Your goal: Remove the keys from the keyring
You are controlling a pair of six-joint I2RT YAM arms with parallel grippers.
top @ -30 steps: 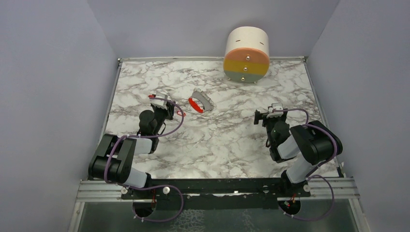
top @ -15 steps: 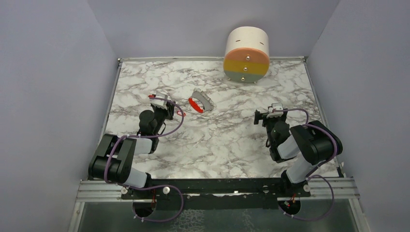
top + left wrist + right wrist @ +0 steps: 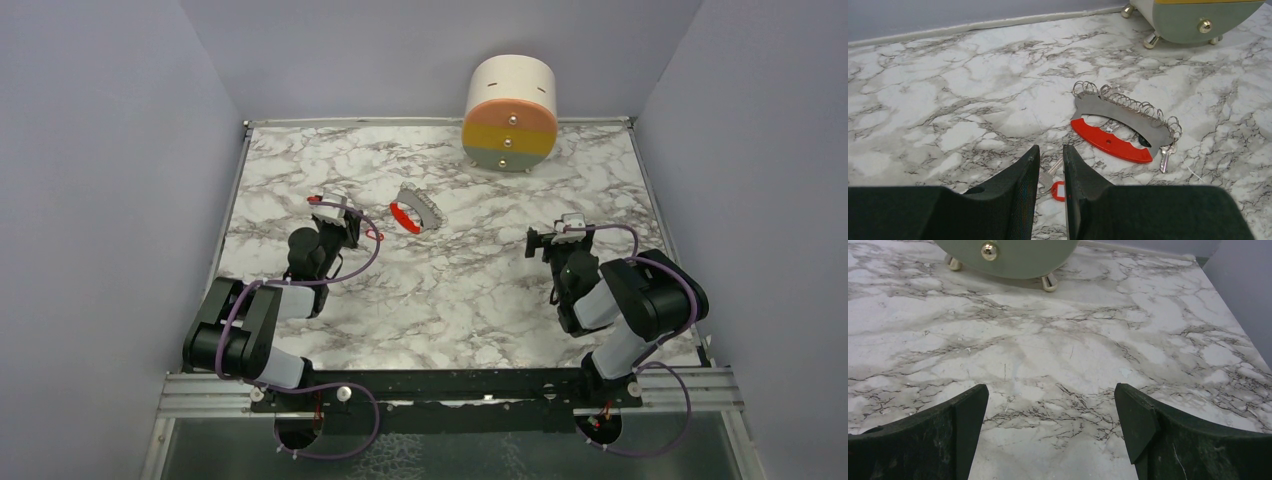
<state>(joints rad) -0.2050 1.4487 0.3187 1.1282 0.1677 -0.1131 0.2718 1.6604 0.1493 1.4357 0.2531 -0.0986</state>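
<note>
Pincer [image 3: 1050, 152], left, narrow, straddling no key

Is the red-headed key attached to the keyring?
No, the red-headed key sits apart from the keyring, on the table beyond the fingers of the left gripper.

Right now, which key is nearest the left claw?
The red-headed key, lying on the table beyond the left claw's fingers; the plain silver key lies at the keyring's right end.

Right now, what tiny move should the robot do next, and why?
Probably slide the left gripper forward and right toward the silver key hanging at the keyring's end. The red key already lies apart from it on the table by the narrowly parted fingers, and the right gripper sits wide open, far off.
</note>
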